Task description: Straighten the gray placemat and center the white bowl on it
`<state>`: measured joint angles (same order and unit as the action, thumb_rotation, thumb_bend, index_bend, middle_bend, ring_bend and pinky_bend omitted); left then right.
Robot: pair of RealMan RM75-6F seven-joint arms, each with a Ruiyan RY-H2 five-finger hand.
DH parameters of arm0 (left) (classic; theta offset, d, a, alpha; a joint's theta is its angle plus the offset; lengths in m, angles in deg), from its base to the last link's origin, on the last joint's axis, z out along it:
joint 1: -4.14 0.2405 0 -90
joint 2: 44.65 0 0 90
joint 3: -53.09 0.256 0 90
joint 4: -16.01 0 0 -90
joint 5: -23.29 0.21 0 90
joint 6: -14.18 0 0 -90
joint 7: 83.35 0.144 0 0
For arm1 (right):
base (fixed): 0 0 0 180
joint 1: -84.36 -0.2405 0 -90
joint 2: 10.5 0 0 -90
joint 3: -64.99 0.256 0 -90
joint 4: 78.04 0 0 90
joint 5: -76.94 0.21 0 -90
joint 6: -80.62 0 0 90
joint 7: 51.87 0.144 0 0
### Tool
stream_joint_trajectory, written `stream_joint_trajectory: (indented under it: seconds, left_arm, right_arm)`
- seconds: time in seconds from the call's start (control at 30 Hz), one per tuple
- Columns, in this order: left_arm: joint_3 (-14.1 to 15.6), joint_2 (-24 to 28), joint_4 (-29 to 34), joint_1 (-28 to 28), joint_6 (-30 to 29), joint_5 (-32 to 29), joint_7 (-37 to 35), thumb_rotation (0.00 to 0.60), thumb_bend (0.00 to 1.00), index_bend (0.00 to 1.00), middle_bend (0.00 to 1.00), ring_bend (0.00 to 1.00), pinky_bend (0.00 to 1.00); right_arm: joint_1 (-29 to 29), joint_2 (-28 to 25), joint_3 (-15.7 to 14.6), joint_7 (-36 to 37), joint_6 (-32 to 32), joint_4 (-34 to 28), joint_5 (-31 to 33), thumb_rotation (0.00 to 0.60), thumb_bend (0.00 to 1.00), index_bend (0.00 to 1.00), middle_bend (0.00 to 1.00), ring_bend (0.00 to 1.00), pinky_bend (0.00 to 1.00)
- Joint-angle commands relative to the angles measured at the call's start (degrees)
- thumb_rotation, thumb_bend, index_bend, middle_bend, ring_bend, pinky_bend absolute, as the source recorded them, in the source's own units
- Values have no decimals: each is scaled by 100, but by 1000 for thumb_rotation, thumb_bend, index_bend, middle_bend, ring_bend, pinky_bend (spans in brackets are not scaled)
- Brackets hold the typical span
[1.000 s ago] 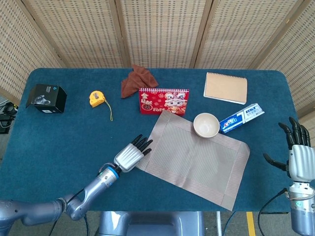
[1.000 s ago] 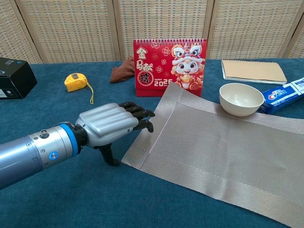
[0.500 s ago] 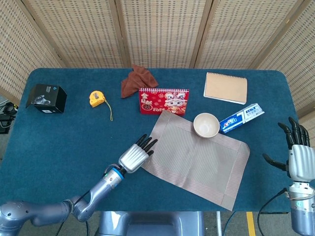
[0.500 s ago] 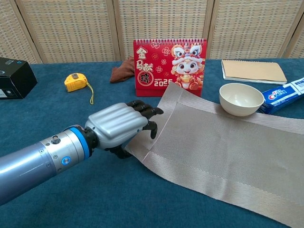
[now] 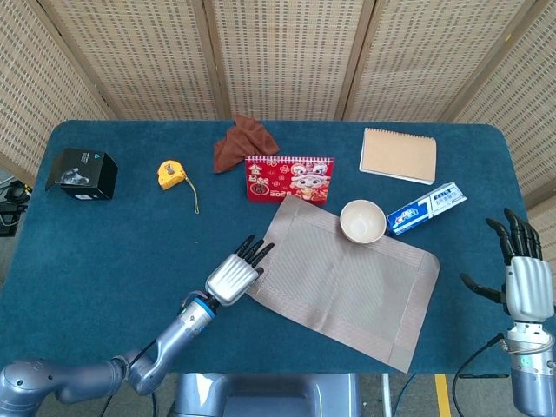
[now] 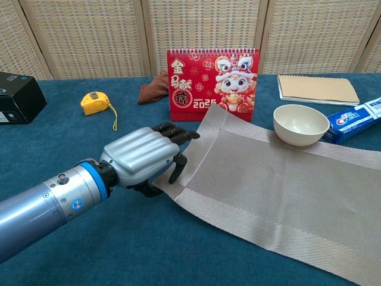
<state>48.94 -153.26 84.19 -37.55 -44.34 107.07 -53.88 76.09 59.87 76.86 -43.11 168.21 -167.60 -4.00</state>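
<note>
the gray woven rectangular placemat (image 5: 346, 278) is lying skewed on the blue cloth table (image 5: 104, 252), its long axis running from the upper left, by the red desk calendar (image 5: 288, 179), down to the lower right. the small round white bowl (image 5: 363, 221) is sitting on the mat's far edge. the left hand (image 5: 234, 276) is pinching the mat's near left corner. the right hand (image 5: 519, 276) is hanging off the table's right edge with fingers spread, holding nothing.

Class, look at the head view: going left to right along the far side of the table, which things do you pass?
Black box → yellow tape measure → brown cloth → red desk calendar → white bowl → spiral notebook → toothpaste box.
</note>
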Motion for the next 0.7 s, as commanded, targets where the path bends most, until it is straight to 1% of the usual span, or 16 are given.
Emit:
stream_joint_trajectory:
  seconds: [0.03, 0.23, 0.5, 0.7]
  left_arm:
    - [25, 21, 20, 27, -34, 12, -14, 600, 438, 681, 0, 0, 0]
    - [152, 184, 273, 160, -161, 51, 50, 600, 439, 688, 0, 0, 0]
    - [400, 631, 924, 473, -393, 16, 435, 600, 442, 693, 0, 0, 0]
    - [554, 895, 1121, 706, -569, -10, 492, 600, 446, 699, 0, 0, 0]
  right_arm:
    - [-1, 1, -2, -5, -1, -3, -4, 600, 172, 186, 0, 0, 0]
    - [2, 3, -18, -31, 11, -21, -36, 600, 172, 186, 0, 0, 0]
    - [8, 23, -62, -98, 34, -50, -106, 600, 172, 186, 0, 0, 0]
    - [11, 64, -112, -191, 50, -64, -170, 600, 173, 186, 0, 0, 0]
